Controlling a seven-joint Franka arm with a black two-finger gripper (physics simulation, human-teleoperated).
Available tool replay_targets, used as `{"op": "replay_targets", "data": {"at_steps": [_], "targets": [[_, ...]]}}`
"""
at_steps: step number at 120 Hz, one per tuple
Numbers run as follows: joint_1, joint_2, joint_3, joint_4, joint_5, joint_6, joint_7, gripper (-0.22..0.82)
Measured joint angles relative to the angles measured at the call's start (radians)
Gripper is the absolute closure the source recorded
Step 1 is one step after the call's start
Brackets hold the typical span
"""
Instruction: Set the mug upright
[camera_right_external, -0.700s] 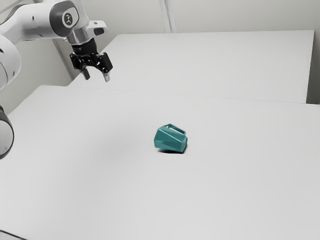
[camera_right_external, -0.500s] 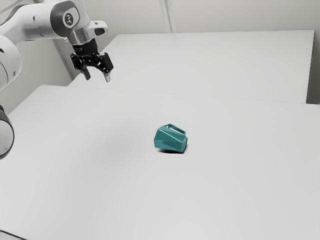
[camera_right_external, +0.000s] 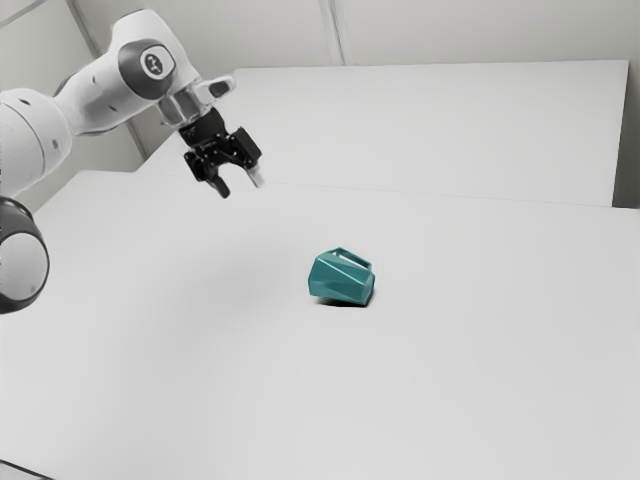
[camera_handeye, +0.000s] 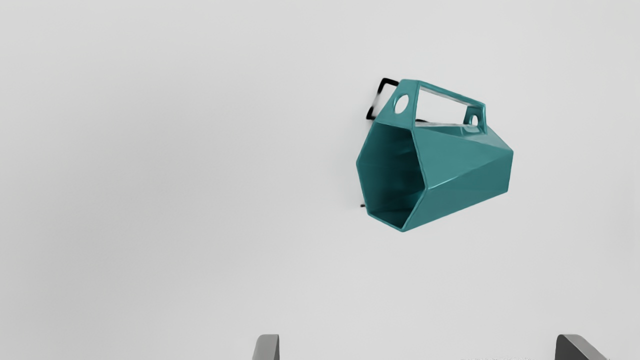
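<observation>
My pincer (camera_right_external: 240, 187) is open, well apart from the teal mug (camera_right_external: 341, 279), which lies on its side on the table (camera_right_external: 180, 380). In the wrist view my fingers (camera_handeye: 266, 348) are cut off, only their ends showing. The mug's base faces away, its depths are dim, and it partly covers a black outline (camera_handeye: 385, 81) I can't identify.

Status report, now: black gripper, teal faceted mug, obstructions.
Black two-finger gripper open, empty, raised. Teal faceted mug on its side, handle uppermost. No obstruction seen between them.
</observation>
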Motion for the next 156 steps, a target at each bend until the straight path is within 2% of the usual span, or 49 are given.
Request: {"op": "replay_targets", "data": {"at_steps": [15, 49, 85, 126, 132, 148, 156], "targets": [[-0.008, 0.023, -0.002, -0.088, -0.129, 0.064, 0.063, 0.0], [-0.022, 0.136, -0.006, -0.142, -0.33, 0.168, 0.195, 0.0], [-0.059, 0.17, -0.024, -0.238, -0.481, 0.283, 0.317, 0.0], [-0.062, 0.189, -0.049, -0.285, -0.578, 0.323, 0.401, 0.01], [-0.062, 0.189, -0.049, -0.287, -0.586, 0.324, 0.41, 0.07], [-0.057, 0.188, -0.049, -0.288, -0.595, 0.326, 0.438, 0.4], [-0.057, 0.186, -0.049, -0.288, -0.596, 0.325, 0.452, 0.51]]}}
